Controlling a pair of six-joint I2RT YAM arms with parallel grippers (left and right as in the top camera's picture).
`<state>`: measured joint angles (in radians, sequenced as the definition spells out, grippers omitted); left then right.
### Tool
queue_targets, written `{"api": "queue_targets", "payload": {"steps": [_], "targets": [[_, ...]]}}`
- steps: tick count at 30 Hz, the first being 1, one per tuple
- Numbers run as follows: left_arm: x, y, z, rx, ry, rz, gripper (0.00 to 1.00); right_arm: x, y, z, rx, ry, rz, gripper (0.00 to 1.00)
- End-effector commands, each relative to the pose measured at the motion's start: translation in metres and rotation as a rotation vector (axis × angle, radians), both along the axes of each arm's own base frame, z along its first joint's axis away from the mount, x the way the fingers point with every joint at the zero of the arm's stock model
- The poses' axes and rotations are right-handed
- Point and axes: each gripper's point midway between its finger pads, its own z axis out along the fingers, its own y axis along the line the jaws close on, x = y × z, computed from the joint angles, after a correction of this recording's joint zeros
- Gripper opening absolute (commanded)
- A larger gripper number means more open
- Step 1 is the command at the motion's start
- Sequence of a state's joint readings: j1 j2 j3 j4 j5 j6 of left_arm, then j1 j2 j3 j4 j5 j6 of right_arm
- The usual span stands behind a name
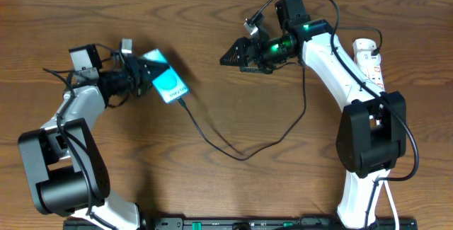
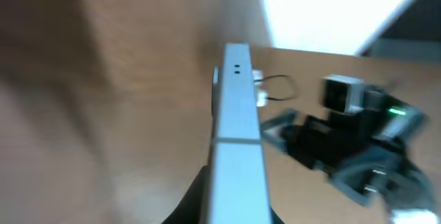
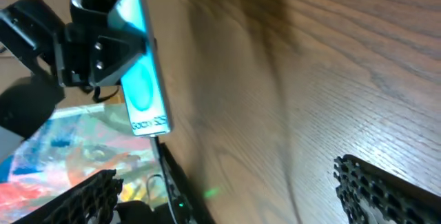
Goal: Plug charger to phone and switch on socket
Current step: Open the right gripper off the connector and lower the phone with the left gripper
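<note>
Phone (image 1: 170,83) is clenched in my left hand (image 1: 146,71), tilted up off the bench (image 1: 212,18), gripped away from the end where the charger (image 1: 233,152) seems plugged in. My right hand (image 1: 228,56) hovers released, jaws wide, pointing at the phone, well apart from the socket (image 1: 369,56) beside its arm.

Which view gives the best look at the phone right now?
Overhead: the phone shows most of its blue screen face-on, with the charger running to its lower end. The left wrist view shows only its thin edge, blurred. The right wrist view shows the screen at a steep slant.
</note>
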<state>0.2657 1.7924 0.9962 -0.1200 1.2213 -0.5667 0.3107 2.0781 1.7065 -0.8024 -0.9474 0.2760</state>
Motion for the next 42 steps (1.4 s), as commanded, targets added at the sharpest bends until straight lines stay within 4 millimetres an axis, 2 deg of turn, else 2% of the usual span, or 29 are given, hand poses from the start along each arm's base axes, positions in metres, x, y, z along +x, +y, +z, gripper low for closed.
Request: {"api": "queue_targets", "payload": {"steps": [1, 7, 15, 22, 30, 42], "targets": [[-0.007, 0.014, -0.032, 0.211, -0.01, -0.003, 0.07, 0.002, -0.003, -0.002, -0.028, -0.034, 0.011, 0.99], [-0.028, 0.028, -0.065, 0.366, 0.128, 0.006, 0.07, -0.003, -0.004, -0.005, -0.039, -0.019, 0.02, 0.99], [-0.049, 0.041, -0.093, 0.485, 0.225, 0.007, 0.07, -0.007, 0.001, -0.008, -0.061, -0.021, 0.031, 0.99], [-0.056, 0.044, -0.101, 0.518, 0.257, 0.012, 0.07, -0.01, 0.006, -0.009, -0.064, -0.022, 0.043, 0.99], [-0.076, 0.042, -0.117, 0.521, 0.314, 0.0, 0.07, -0.012, 0.008, -0.009, -0.07, -0.024, 0.047, 0.99], [-0.085, 0.04, -0.119, 0.517, 0.354, -0.01, 0.07, -0.017, 0.015, -0.011, -0.08, -0.029, 0.063, 0.99]]}}
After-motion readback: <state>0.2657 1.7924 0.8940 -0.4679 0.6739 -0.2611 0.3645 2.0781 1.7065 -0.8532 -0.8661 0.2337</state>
